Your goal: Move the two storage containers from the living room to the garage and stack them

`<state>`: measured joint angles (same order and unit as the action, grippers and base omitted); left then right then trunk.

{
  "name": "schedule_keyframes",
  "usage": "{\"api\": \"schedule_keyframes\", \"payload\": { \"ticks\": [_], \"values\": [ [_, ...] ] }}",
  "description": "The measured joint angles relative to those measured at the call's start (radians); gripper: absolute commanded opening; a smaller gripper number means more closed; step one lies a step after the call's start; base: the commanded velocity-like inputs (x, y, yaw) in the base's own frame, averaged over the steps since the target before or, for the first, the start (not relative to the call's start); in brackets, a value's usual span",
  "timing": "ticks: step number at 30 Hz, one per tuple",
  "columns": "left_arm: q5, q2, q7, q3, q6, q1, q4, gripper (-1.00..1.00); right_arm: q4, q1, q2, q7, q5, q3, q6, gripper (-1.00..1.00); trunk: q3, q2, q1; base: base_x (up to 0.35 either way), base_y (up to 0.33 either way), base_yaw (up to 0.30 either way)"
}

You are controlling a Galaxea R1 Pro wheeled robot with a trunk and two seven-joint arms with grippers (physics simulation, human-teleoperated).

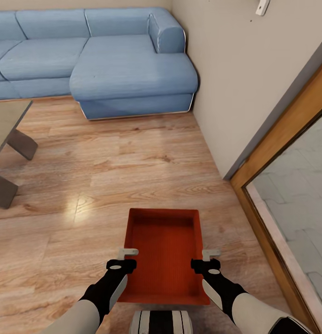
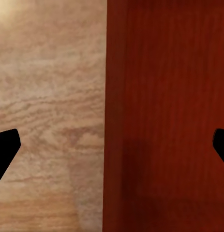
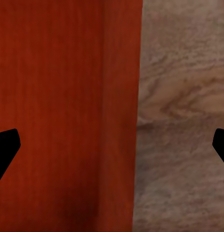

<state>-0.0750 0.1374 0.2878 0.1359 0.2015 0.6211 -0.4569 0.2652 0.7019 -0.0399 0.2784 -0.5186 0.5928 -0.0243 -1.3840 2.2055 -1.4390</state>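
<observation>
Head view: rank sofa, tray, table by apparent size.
1. Sofa, largest by far.
2. Tray, though it sits nearest the camera, so it looks bigger than it is.
3. Table, cut off by the frame edge, so its rank is unsure.

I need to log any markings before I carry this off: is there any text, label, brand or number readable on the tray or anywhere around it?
None: no readable text in any view.
Orange-red tray: plain ribbed floor and plain walls, no label or number.
Blue sofa: no tag or brand visible.
White fitting high on the wall: cut off by the frame edge and too small to show any marking.
</observation>
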Motion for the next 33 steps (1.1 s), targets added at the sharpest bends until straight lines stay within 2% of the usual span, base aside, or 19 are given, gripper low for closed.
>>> {"api": "schedule_keyframes", "payload": {
  "ticks": [3,33],
  "values": [
    [0.000,0.000,0.000,0.000,0.000,0.000,0.000,1.00,0.000,0.000,0.001,0.000,0.000,0.000,0.000,1.00,-0.009,0.021,-0.012,0.000,0.000,0.000],
    [0.007,-0.003,0.009,0.002,0.004,0.000,-0.006,1.00,0.000,0.000,-0.001,0.000,0.001,0.000,-0.012,1.00,-0.009,0.021,-0.012,0.000,0.000,0.000]
  ]
}}
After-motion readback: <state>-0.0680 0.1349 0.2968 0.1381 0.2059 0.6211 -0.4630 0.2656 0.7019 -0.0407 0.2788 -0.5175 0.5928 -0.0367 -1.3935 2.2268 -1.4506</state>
